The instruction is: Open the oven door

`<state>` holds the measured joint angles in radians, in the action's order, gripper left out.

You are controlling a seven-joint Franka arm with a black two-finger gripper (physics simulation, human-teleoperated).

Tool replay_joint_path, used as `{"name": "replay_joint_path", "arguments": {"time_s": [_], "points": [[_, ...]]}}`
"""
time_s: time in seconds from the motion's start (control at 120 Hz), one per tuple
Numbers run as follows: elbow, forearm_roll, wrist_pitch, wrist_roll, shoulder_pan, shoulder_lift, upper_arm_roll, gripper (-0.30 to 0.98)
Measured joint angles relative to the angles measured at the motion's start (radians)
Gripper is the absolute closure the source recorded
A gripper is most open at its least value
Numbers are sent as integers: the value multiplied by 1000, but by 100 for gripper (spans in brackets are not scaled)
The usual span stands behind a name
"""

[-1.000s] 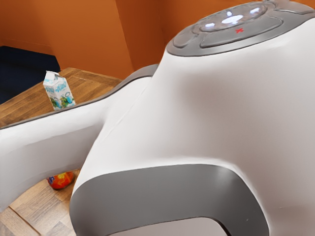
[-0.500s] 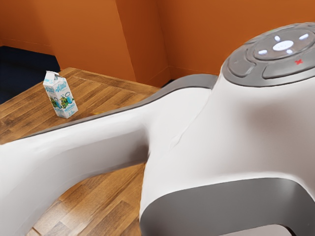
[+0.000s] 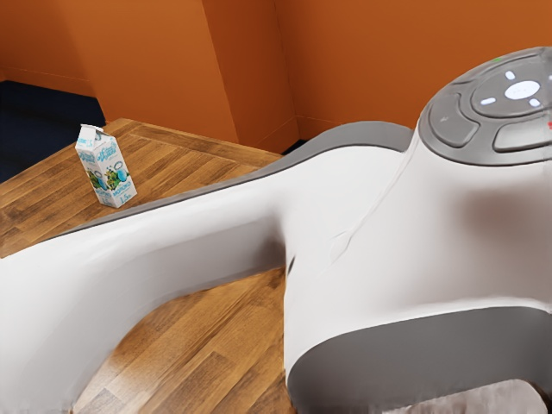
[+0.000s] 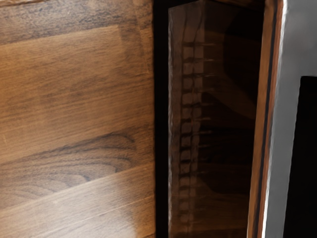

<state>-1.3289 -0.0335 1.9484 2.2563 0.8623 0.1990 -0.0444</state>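
In the wrist view, a dark glassy panel (image 4: pixel 228 129) with a black border lies beside the wooden table surface, and faint rack-like lines show in it. Along its other side runs a thin brown strip, then a grey metal face (image 4: pixel 286 148) with a black area (image 4: pixel 304 173). These look like parts of the oven; whether the door stands open cannot be told. My hand is over this area, with no handle identifiable below it. In the exterior view, the white arm's large links cover the region where the hand and oven would be.
A white and blue milk carton (image 3: pixel 107 167) stands upright on the wooden table (image 3: pixel 185 349), toward the exterior view's left, behind the arm. Orange walls (image 3: pixel 371 60) rise beyond the table. Bare wood (image 4: pixel 74 99) adjoins the black border in the wrist view.
The arm's large links have swung toward the exterior view's right and a little lower, uncovering more of the carton and table. An orange-red item seen earlier is now behind the arm.
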Motion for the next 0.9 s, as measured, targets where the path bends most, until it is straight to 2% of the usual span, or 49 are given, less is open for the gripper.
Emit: {"name": "replay_joint_path", "arguments": {"time_s": [0.167, 0.533, 0.767, 0.9], "points": [[14, 5, 2, -22, -31, 22, 0, 0], [-39, 88, 22, -55, -54, 43, 7, 0], [-143, 118, 69, -73, -36, 17, 27, 0], [-248, 125, 103, -86, -20, -52, 30, 0]]}}
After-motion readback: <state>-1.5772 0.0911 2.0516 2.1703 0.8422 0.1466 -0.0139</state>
